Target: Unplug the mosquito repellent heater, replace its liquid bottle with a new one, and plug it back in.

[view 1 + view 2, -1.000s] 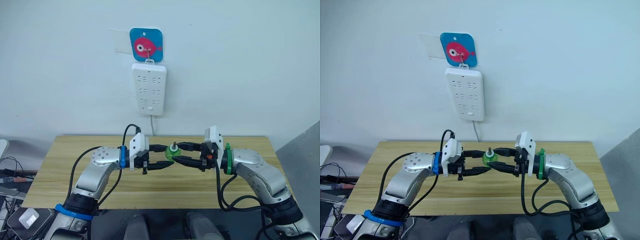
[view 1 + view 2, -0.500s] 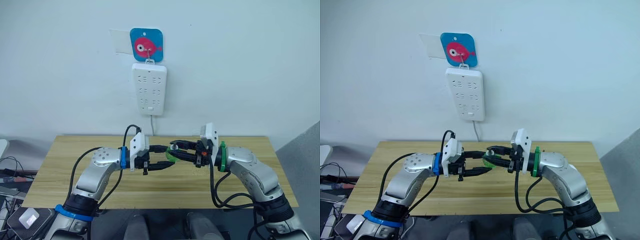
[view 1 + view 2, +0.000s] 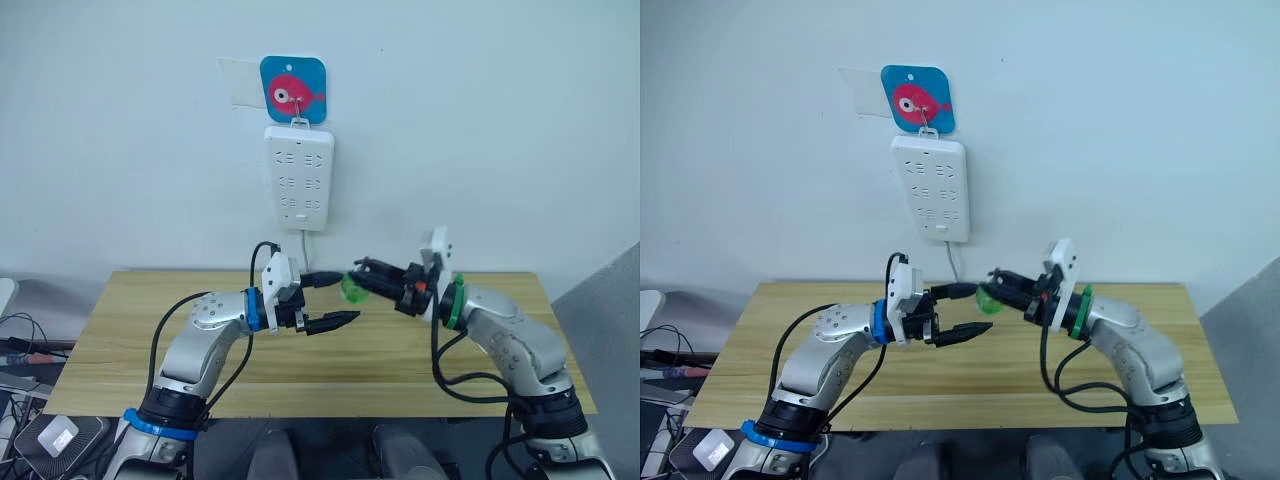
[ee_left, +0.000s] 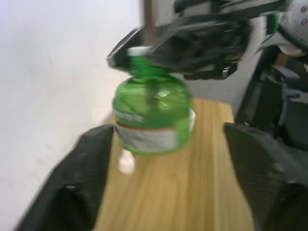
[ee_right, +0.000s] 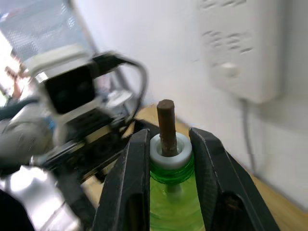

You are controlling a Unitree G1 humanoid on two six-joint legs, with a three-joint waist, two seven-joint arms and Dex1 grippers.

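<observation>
The green liquid bottle [image 5: 171, 192] is gripped at its neck by the right gripper [image 3: 368, 280] above the table [image 3: 120, 330]. The left gripper [image 3: 335, 300] is spread wide, empty. No heater can be seen; fitting and plugging into the power strip [image 3: 298, 178] are judged outstanding.

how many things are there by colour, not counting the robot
green: 1, the clear green plastic liquid bottle
white: 2, the tall white multi-socket power strip and a small white object on the table
blue: 1, the square blue hanger plate with a pink fish
tan: 1, the light wooden table
total: 5
</observation>
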